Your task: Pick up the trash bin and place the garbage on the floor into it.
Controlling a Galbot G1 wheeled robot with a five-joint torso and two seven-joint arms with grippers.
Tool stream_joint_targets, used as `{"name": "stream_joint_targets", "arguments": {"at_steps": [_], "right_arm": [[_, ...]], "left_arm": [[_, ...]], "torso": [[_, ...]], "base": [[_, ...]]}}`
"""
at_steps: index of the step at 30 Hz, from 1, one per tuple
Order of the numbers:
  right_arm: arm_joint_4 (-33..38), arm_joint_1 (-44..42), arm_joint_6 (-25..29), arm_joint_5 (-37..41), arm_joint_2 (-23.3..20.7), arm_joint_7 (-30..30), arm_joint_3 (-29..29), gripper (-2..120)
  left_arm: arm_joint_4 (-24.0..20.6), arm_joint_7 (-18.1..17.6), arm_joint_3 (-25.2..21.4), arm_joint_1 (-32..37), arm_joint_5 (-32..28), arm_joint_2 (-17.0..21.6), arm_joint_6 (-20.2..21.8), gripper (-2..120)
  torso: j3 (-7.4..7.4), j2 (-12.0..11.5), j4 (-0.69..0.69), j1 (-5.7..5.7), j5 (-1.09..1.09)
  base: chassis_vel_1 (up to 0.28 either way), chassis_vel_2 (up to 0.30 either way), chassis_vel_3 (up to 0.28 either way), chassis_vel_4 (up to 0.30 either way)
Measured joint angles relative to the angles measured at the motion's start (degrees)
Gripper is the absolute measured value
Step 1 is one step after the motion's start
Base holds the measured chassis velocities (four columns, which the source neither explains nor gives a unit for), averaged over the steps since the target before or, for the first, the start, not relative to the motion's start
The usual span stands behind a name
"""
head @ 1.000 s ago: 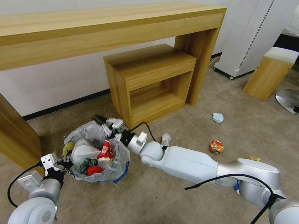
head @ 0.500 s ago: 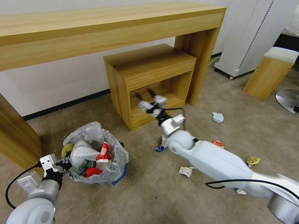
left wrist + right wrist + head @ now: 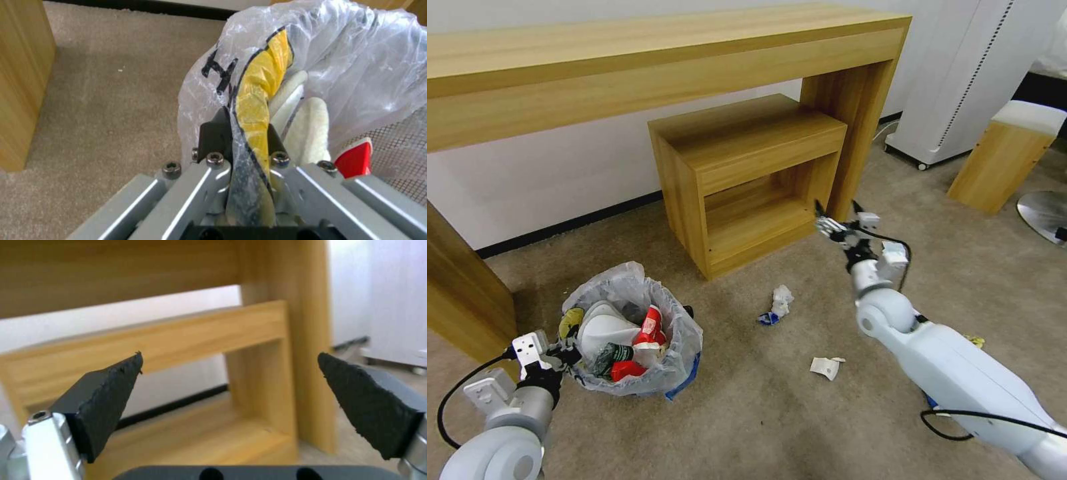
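The trash bin point(image 3: 675, 347), lined with a crinkly whitish bag point(image 3: 356, 66), stands on the beige carpet floor point(image 3: 747, 427) at the lower left, holding slippers, red wrappers and cans. My left gripper point(image 3: 565, 352) point(image 3: 242, 123) is shut on the bin's near rim, pinching bag and a yellow wrapper point(image 3: 260, 93). Out to the right, my right gripper point(image 3: 837, 215) point(image 3: 229, 373) hangs open and empty in the air beside the small shelf's right end. Garbage on the floor: a crumpled white and blue paper point(image 3: 778, 303), a white scrap point(image 3: 826, 367) and a yellow wrapper point(image 3: 976, 341) partly behind my right arm.
A long wooden desk point(image 3: 660, 60) spans the back, with a small open wooden shelf unit point(image 3: 747, 180) under it. A white wheeled appliance point(image 3: 960, 80), a cushioned wooden stool point(image 3: 1007, 160) and a metal disc base point(image 3: 1044, 213) stand at the right.
My right arm has swung from the bin's far rim across to the right, ending open beside the small shelf. The left gripper and bin have stayed put.
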Motion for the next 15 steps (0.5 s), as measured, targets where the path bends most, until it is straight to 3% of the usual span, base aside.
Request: {"name": "stream_joint_targets", "arguments": {"at_steps": [8,15], "right_arm": [[4.01,-11.45,-1.6,-1.38,-2.12,1.24,9.81,100],[6.97,-18.61,-3.07,-1.5,-3.1,2.08,14.3,100]], "left_arm": [[0.14,0.49,0.21,0.0,0.41,-0.16,-0.23,3],[0.28,0.68,0.32,-0.14,0.44,-0.05,-0.3,3]], "torso": [[0.0,0.0,-0.02,0.0,-0.01],[0.0,0.0,-0.01,0.0,-0.01]], "base": [[0.0,0.0,0.0,0.0],[0.0,0.0,0.0,0.0]]}}
